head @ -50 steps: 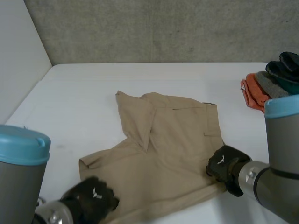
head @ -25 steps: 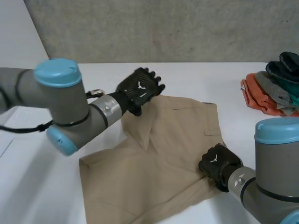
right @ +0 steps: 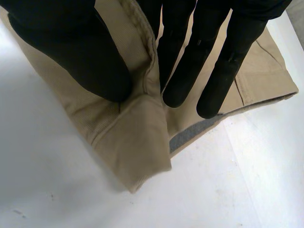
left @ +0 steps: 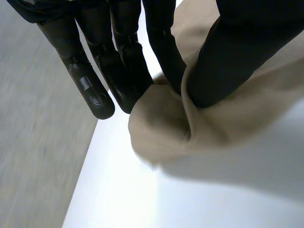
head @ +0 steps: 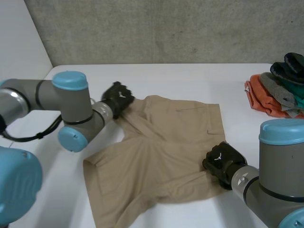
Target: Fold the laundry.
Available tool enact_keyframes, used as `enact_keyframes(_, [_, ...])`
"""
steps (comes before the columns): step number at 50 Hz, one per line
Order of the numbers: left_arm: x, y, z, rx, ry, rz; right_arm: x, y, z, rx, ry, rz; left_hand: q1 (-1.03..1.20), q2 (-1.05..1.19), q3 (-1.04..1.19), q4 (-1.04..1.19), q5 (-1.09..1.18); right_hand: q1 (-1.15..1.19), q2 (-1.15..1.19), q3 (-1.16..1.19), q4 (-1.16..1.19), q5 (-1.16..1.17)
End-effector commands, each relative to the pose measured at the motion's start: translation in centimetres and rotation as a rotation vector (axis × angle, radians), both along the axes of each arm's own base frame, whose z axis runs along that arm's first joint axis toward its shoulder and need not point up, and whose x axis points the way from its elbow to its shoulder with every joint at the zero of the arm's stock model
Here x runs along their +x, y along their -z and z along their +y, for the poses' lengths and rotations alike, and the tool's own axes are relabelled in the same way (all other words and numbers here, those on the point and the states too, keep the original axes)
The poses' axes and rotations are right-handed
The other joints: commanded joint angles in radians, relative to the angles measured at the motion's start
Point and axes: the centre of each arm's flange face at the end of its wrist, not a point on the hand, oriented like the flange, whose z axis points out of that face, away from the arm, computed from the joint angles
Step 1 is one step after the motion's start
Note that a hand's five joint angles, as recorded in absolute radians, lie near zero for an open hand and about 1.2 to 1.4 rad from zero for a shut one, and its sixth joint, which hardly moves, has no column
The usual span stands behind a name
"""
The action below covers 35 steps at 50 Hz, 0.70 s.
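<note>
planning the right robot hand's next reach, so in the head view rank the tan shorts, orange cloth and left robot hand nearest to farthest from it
1. tan shorts: pinched by the right robot hand at their near right edge.
2. orange cloth: at the far right, apart from the shorts.
3. left robot hand: across the shorts, at their far left corner.

One pair of tan shorts, one heap of other clothes, one white table
</note>
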Motion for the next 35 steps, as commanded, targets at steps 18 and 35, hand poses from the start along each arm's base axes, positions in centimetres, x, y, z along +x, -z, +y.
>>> enact_keyframes(18, [5.6, -4.5, 4.2, 0.287, -0.423, 0.263, 1.2, -1.5, -0.9, 0.043, 0.113, -0.213, -0.629, -0.649, -0.65, -0.658, -0.602, 0.276, 0.222, 0.204, 0.197, 0.209])
enact_keyframes(35, [8.9, -8.7, 20.5, 0.436, -0.317, 0.396, 2.0, -3.2, -3.2, 0.043, 0.217, -0.402, -0.671, -0.69, -0.691, -0.699, -0.644, 0.276, 0.222, 0.204, 0.197, 0.209])
